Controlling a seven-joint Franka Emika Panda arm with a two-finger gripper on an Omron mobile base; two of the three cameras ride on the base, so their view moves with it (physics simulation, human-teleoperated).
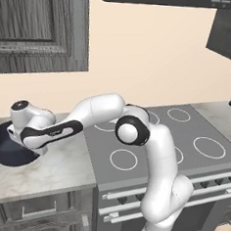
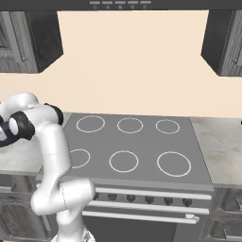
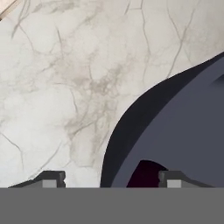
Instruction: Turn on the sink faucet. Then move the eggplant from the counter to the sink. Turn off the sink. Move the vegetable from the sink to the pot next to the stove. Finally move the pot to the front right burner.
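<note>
A dark blue-grey pot point(image 1: 6, 153) stands on the marbled counter point(image 1: 49, 173) just left of the stove. My arm reaches left and down over it. In the hand view my gripper point(image 3: 111, 179) straddles the pot's rim point(image 3: 118, 140), one fingertip point(image 3: 52, 178) outside over the counter point(image 3: 65, 87) and the other inside the pot. The jaws stand wide apart, with gaps on both sides of the rim. A dark purple eggplant point(image 3: 146, 175) lies inside the pot, partly hidden at the bottom of the hand view. The front right burner point(image 1: 209, 147) point(image 2: 174, 163) is bare.
The grey stovetop point(image 2: 137, 142) carries several ring burners, with an oven handle and knobs below. A dark wood wall cabinet point(image 1: 41, 23) hangs above the pot. More counter point(image 2: 222, 146) runs right of the stove.
</note>
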